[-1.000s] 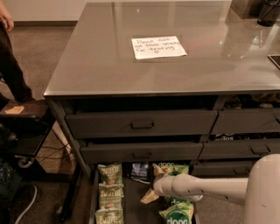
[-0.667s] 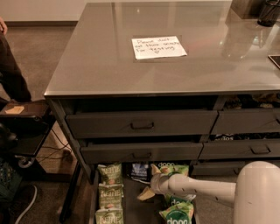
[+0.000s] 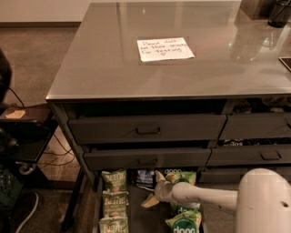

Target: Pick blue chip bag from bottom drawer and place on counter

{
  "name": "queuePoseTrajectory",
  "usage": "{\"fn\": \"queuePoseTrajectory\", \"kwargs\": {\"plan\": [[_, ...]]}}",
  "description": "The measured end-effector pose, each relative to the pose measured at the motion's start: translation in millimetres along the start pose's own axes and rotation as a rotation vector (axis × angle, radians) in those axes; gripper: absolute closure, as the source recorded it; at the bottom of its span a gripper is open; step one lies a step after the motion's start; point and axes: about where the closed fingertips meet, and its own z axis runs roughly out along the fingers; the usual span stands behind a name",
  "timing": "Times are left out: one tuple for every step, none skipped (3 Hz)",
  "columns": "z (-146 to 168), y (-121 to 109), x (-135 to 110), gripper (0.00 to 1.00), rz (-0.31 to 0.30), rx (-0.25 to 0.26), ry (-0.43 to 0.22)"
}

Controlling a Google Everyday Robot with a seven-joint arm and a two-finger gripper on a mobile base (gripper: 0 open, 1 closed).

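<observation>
- Camera view, top: the counter [image 3: 113, 68] fills the upper half, a glossy grey top with a white handwritten paper note [image 3: 165, 48] lying flat near its middle. A dark cup [image 3: 278, 12] stands at the far right corner.
- Camera view, cabinet front: two upper drawers [image 3: 148, 129] with rectangular pulls sit one above the other below the top. Both are shut.
- Camera view, bottom: the bottom drawer [image 3: 138, 220] is pulled out and its inside is dark. A column of pale green bags [image 3: 114, 203] lies along its left side, and bright green bags [image 3: 185, 222] lie on its right side.
- The blue chip bag [image 3: 144, 178] lies in the bottom drawer at the back, just under the front of the drawer above. It sits between the topmost pale green bag and a bright green one, and only part of it shows.
- The white arm [image 3: 204, 195] reaches in from the lower right, low over the open drawer.
- The gripper [image 3: 153, 189] is inside the bottom drawer, just right of and in front of the blue chip bag. Its two tan fingers [image 3: 148, 201] are spread apart and hold nothing — one points up toward the bag, the other down and left.
- Whether the upper finger touches the bag cannot be told.
- A low stand [image 3: 22, 132] with cables is at the left of the cabinet.
</observation>
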Motion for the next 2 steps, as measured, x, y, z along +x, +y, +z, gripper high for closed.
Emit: {"fn": "queuePoseTrajectory", "kwargs": {"plan": [[28, -4, 3, 0.0, -0.007, 0.005, -0.018], [49, -11, 5, 0.0, -0.001, 0.017, -0.033]]}}
